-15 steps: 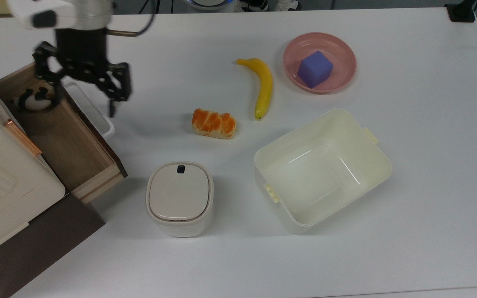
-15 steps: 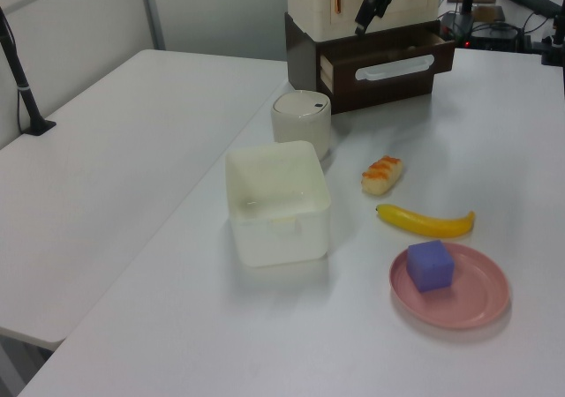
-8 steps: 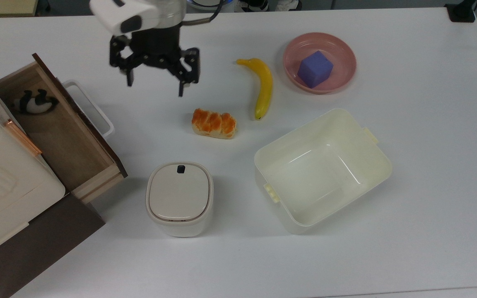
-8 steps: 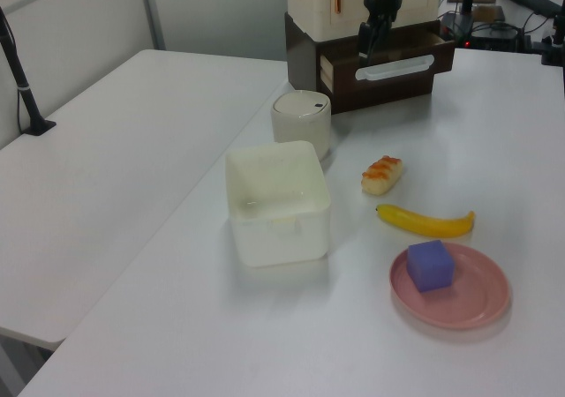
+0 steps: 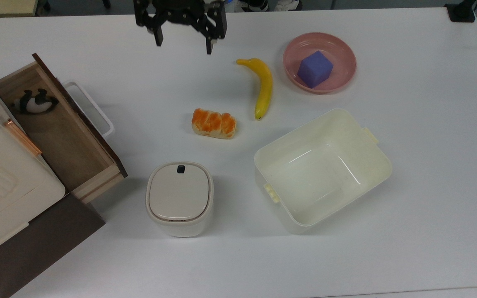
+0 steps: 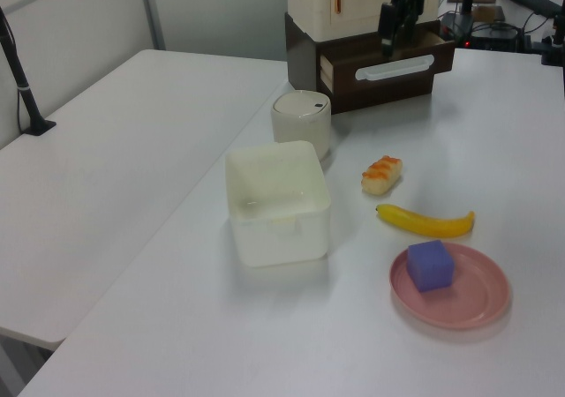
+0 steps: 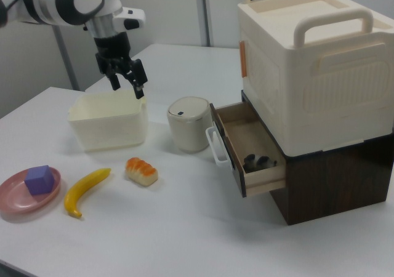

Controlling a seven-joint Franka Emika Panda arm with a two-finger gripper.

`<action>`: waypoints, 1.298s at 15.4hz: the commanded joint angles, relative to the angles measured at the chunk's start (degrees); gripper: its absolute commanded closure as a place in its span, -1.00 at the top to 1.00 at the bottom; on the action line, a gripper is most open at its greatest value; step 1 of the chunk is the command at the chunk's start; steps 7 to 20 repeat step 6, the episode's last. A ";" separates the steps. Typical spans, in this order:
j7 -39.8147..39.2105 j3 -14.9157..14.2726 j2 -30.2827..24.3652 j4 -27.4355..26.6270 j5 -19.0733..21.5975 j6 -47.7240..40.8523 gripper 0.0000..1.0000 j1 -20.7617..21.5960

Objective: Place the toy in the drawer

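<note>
Robot lab or office, white worktables (image 6: 132, 132), partition walls, cables and electronics (image 6: 481, 13) behind, toy props

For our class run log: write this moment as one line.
toy: lying in open drawer | gripper: open, empty, above table | banana: untouched

In the top view, the drawer (image 5: 62, 136) stands pulled out at the table's (image 5: 429, 165) left edge with the toy (image 5: 35, 102) lying in its far corner. The lidded bin (image 5: 179, 198) and the tub (image 5: 322, 169) sit toward the near edge. Behind them lie the bread piece (image 5: 214, 123) and banana (image 5: 263, 86), and the cube (image 5: 314, 68) rests in the plate (image 5: 342, 49) toward the far right corner.
</note>
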 commanded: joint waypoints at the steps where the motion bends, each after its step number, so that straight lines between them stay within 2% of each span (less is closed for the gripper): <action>1: 0.60 -1.87 -3.61 -2.97 2.76 -2.94 1.00 1.09; 20: -0.02 -1.87 -3.87 -2.97 2.06 -3.48 1.00 1.09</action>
